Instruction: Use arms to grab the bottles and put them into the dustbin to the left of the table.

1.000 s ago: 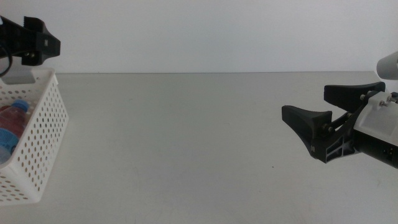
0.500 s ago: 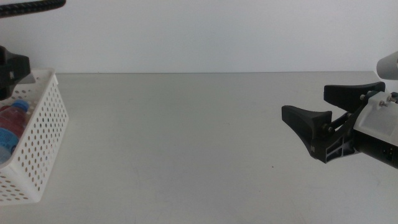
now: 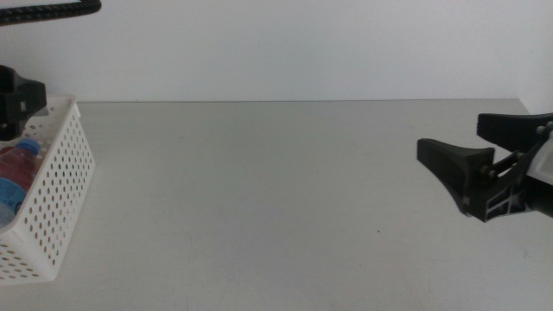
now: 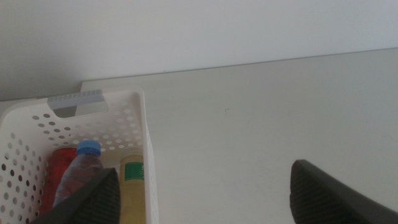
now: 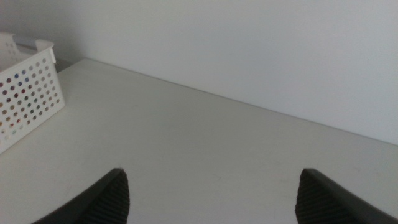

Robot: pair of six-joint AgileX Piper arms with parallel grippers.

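Jaws spread and empty, the right gripper [image 3: 484, 173] hangs over the bare off-white table [image 3: 259, 190]; the left gripper [image 4: 205, 199], likewise wide open, sits above the white perforated dustbin [image 4: 148, 155], where pale-yellow tea bottle [image 4: 132, 186], blue-capped water bottle [image 4: 79, 177] and red can [image 4: 55, 177] lie, suggesting the job is done.

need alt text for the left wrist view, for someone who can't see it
A white perforated dustbin sits at the edge of an off-white table, holding a red soda can, a clear water bottle with a blue cap and a pale-yellow tea bottle. The left gripper hangs above with its dark jaws open, holding nothing.
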